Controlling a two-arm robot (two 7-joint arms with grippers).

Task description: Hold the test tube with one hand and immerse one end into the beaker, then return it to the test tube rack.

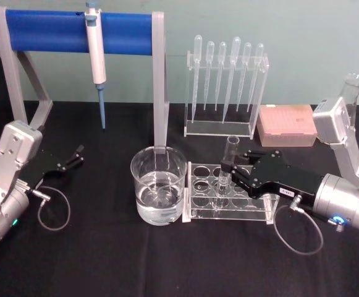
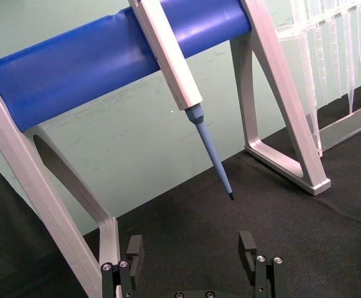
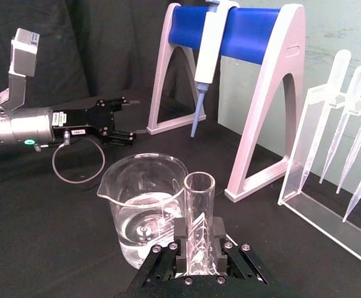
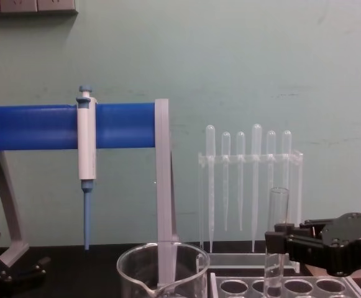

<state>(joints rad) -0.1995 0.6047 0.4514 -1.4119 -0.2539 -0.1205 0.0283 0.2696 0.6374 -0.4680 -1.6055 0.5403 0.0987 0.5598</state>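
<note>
Head view first: the right end effector (image 1: pixel 228 166) reaches in from the right over the clear tube rack (image 1: pixel 228 201), its black fingers closed on the test tube (image 1: pixel 227 167), which stands upright with its lower end down in a rack hole. Just left of the rack sits the beaker (image 1: pixel 159 185), part-filled with clear liquid, on the black worktop (image 1: pixel 167 260). Over on the left, the left end effector (image 1: pixel 75 156) is held above the worktop, fingers apart, holding nothing. Behind stand the blue-barred stand (image 1: pixel 74 31) with the pipettor (image 1: pixel 96 59) hanging from it, the pipette rack (image 1: pixel 225 86) and a pink tip box (image 1: pixel 287 125).

Left wrist view now: the left end effector's two fingers (image 2: pixel 248 248) are spread wide with only black cloth between them, and the pipettor (image 2: pixel 186 81) hangs from the blue bar ahead.

Right wrist view: the pads (image 3: pixel 219 233) clamp both sides of the test tube (image 3: pixel 199 217), its open rim above them, the beaker (image 3: pixel 143 205) close behind it. The left end effector (image 3: pixel 123 118) shows farther off, open.

Chest view: the right end effector (image 4: pixel 279 243) comes in from the right and grips the test tube (image 4: pixel 276 236) at mid-height, over the rack (image 4: pixel 279 287), beside the beaker (image 4: pixel 163 268).
</note>
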